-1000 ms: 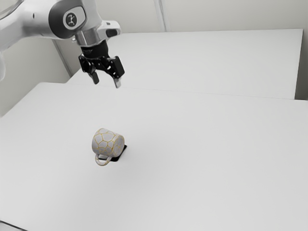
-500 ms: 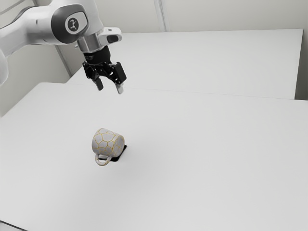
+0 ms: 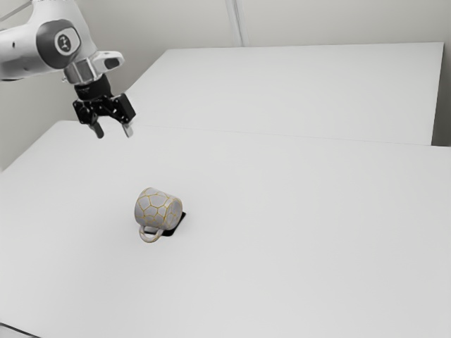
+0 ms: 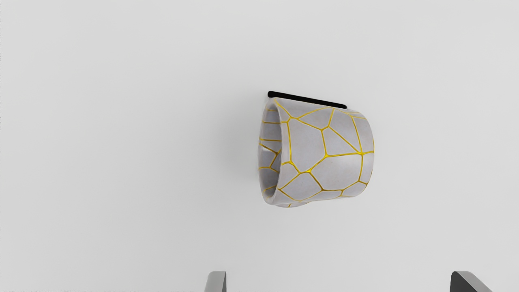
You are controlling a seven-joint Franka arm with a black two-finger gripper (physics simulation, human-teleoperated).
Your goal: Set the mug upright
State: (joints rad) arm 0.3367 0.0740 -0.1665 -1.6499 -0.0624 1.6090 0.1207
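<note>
One ceramic-looking mug [image 3: 156, 210], pale grey with a net of gold lines, lying on its side on the white tabletop [image 3: 303, 232]. Not upright. Loop handle [image 3: 149, 238] on the body's near side in the exterior view, low down. Wrist view looks partly into the mouth [image 4: 271, 156]; gold lines run over the inner wall too.

Thin black flat piece [image 3: 177, 226] at the mug's flank, partly hidden by it; in the wrist view a narrow dark strip along the body. Cannot tell whether the two touch.

Black two-finger gripper [image 3: 113, 132] in the air, well apart from the mug, up and toward the exterior view's left of it. Fingers spread wide, nothing pinched. Grey fingertips [image 4: 217, 282] point down, slightly tilted.

Other items: second white surface [image 3: 303, 91] beyond the tabletop; dark tabletop edge at the exterior view's lower left.
</note>
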